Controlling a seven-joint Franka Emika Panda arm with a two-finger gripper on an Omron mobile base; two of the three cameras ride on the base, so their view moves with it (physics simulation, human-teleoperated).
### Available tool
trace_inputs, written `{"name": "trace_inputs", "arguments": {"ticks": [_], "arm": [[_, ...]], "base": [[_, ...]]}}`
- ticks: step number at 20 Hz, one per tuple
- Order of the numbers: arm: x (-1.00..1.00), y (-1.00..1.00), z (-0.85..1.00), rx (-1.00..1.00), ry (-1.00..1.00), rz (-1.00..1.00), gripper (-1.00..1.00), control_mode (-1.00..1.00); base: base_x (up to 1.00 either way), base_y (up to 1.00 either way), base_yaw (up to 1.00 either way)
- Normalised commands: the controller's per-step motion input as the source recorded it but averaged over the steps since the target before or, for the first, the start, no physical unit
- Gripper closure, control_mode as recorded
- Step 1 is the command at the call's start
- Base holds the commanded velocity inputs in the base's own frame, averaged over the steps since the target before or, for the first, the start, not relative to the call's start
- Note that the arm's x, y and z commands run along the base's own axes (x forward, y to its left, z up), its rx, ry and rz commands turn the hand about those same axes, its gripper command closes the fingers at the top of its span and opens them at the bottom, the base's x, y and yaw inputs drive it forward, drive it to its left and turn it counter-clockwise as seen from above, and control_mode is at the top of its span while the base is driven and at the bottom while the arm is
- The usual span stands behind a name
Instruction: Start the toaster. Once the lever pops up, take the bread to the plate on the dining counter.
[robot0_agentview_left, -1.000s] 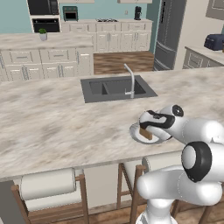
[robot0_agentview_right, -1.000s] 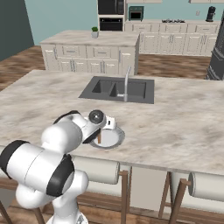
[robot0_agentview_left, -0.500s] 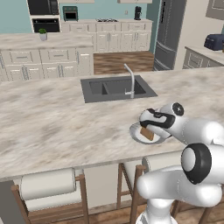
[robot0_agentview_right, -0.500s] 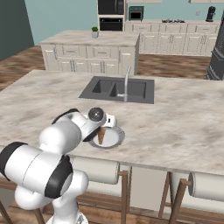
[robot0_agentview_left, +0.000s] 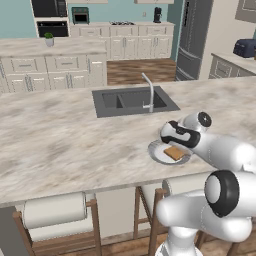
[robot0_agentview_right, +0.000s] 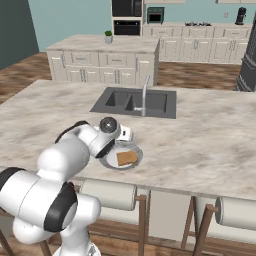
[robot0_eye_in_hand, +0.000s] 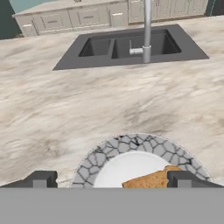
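Bread (robot0_agentview_left: 174, 152) lies flat on plate (robot0_agentview_left: 156, 154), near front edge of dining counter (robot0_agentview_left: 70, 140), left base view. Right base view: arm over plate's left rim. Hand view: gripper (robot0_eye_in_hand: 111, 179) fingers spread wide, nothing held, bread btwn tips.

We count one plate (robot0_agentview_left: 159, 154), one bread (robot0_agentview_left: 174, 152) slice, one sink (robot0_agentview_left: 131, 100) with two basins, one faucet (robot0_agentview_left: 149, 91), one toaster (robot0_agentview_left: 244, 48).
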Motion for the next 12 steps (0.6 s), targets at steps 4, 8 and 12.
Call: {"name": "trace_inputs", "arguments": {"ticks": [4, 8, 12], "arm": [[-0.02, -0.04, 0.50, 0.00, 0.12, -0.09, -1.00, -1.00], [-0.14, -0.05, 0.49, 0.00, 0.13, -0.11, -1.00, -1.00], [-0.16, 0.00, 0.59, 0.00, 0.19, -0.08, -1.00, -1.00]], "base": [[0.00, 0.00, 0.00], [0.00, 0.00, 0.00], [0.00, 0.00, 0.00]]}}
